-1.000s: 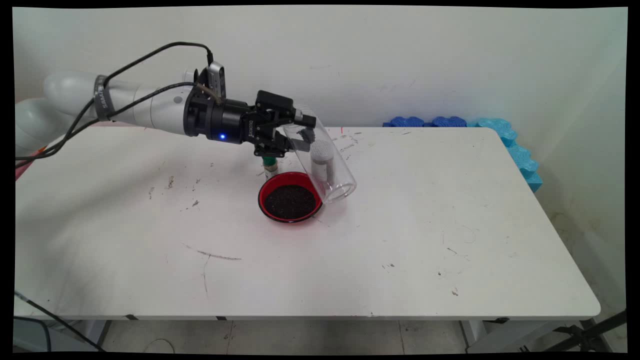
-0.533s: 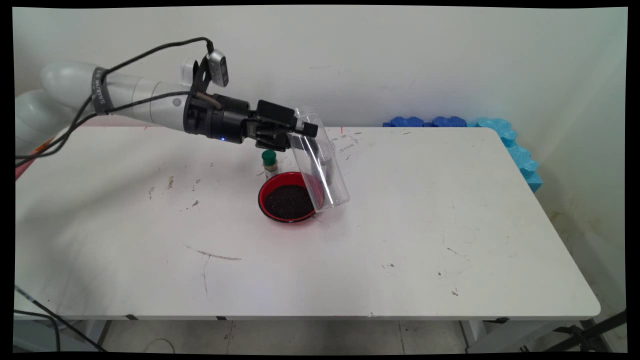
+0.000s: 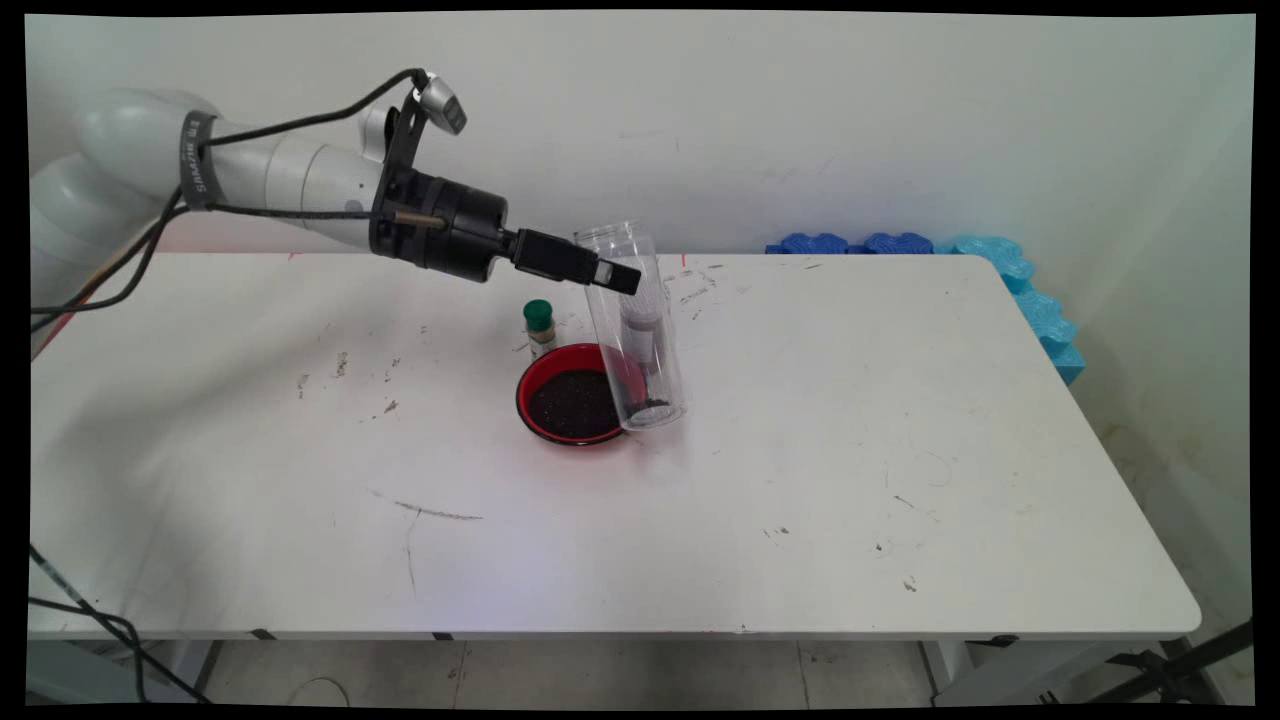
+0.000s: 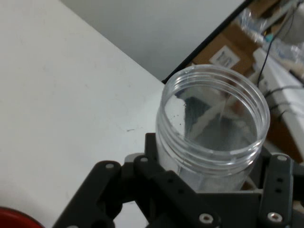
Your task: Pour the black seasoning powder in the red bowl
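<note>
A: Gripping the clear jar [image 3: 636, 325] near its mouth, the gripper [image 3: 598, 272] is clamped on it, nearly upright.

B: Where, relative to the red bowl [image 3: 570, 402]?

A: Just beside its right rim, likely keeping residue inside.

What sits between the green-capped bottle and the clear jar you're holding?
In the main view, only the far rim of the red bowl and bare table lie between the green-capped bottle and the clear jar in the gripper.

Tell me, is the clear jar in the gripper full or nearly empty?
Nearly empty: the clear jar shows only a few dark grains at its bottom, and the gripper holds it, mouth up.
</note>
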`<state>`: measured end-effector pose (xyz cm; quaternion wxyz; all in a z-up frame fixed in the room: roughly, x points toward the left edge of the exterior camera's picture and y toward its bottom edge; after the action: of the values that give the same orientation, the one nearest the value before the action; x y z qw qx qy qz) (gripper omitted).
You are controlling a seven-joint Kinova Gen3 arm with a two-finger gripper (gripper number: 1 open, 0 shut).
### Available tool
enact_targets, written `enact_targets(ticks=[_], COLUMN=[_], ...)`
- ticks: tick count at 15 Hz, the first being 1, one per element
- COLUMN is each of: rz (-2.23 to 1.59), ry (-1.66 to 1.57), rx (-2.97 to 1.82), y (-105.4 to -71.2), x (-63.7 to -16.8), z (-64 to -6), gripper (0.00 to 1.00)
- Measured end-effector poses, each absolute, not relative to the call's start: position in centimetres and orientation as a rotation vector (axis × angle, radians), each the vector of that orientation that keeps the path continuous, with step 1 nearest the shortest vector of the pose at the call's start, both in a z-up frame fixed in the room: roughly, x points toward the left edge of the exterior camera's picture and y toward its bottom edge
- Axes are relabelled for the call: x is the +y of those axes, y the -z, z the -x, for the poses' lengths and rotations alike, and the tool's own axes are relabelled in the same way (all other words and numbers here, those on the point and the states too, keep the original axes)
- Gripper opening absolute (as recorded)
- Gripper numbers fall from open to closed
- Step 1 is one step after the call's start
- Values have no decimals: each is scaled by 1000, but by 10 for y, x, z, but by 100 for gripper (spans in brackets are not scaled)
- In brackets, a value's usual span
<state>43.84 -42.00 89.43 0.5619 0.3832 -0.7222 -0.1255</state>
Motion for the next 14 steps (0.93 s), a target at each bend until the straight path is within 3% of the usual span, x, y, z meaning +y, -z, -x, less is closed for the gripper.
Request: enact_targets(ticks=[14], rz=[-483], ry=[-79], rx=[-1981], y=[-918], x=[-420], z=[-415], gripper=[0])
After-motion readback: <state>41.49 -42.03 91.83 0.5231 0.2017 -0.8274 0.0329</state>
